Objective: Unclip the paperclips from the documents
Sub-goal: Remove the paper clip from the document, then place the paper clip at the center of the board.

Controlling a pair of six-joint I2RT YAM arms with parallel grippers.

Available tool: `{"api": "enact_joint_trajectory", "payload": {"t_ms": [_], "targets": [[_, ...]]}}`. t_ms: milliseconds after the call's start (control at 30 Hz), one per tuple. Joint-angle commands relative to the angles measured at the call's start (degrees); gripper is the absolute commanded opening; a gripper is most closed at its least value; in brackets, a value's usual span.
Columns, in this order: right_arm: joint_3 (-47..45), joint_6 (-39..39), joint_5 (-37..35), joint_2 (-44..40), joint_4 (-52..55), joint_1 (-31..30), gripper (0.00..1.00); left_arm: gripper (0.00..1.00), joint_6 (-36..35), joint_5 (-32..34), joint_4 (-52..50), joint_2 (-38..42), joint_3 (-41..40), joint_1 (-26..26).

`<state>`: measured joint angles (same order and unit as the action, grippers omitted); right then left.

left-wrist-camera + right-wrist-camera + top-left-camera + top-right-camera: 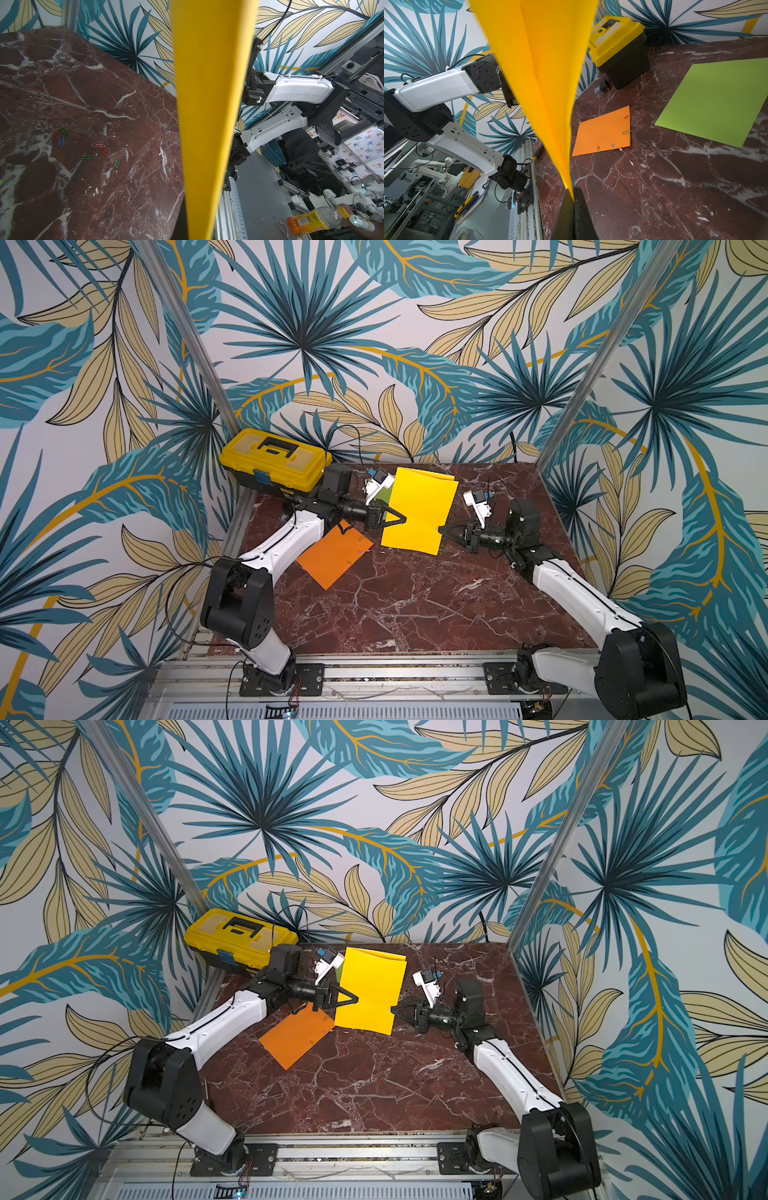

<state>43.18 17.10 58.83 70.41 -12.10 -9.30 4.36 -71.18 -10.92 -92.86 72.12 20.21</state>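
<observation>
A golden yellow sheet (419,510) lifted off the desk (415,605)
Opposite edges clamped by left pincer (403,517) and right pincer (444,529); beside it, an orange sheet (332,558) bears four coloured paperclips (626,132).

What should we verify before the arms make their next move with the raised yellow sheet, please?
1. Left gripper shut on yellow sheet: ok.
2. Right gripper shut on its opposite edge: ok.
3. Yellow sheet free of clips: cannot tell; a blue sliver shows by the right gripper's tips.
4. Orange sheet unclipped: not ok; four paperclips sit on its edges.
5. Green sheet unclipped: ok on the edges in view.
6. Loose paperclips apart from every sheet: ok.
</observation>
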Motion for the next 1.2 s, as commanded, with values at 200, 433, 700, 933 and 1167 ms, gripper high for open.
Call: {"api": "enact_joint_trajectory", "payload": {"t_ms": [200, 433, 700, 933, 1167], "targets": [[0.04, -0.91, -1.61, -0.54, 3.04, 2.36, 0.06, 0.0, -0.74, -0.37, 0.88, 2.95, -0.81, -2.22], [0.02, -0.89, -1.68, -0.57, 3.02, 2.43, 0.06, 0.0, -0.81, -0.45, 0.85, 2.95, -0.8, -2.19], [-0.24, -1.32, -4.17, -0.24, 4.39, 2.44, 0.06, 0.0, -0.74, -0.19, 0.9, 3.03, -0.76, -2.22], [-3.15, 1.77, -10.38, 2.22, 4.27, 2.44, 0.06, 0.0, -0.84, 0.07, 0.85, 3.21, -0.87, -2.24], [-3.66, 2.8, -19.88, 6.6, 10.52, 3.0, 0.06, 0.0, -0.84, 0.25, 0.89, 3.21, -0.94, -2.27]]}}
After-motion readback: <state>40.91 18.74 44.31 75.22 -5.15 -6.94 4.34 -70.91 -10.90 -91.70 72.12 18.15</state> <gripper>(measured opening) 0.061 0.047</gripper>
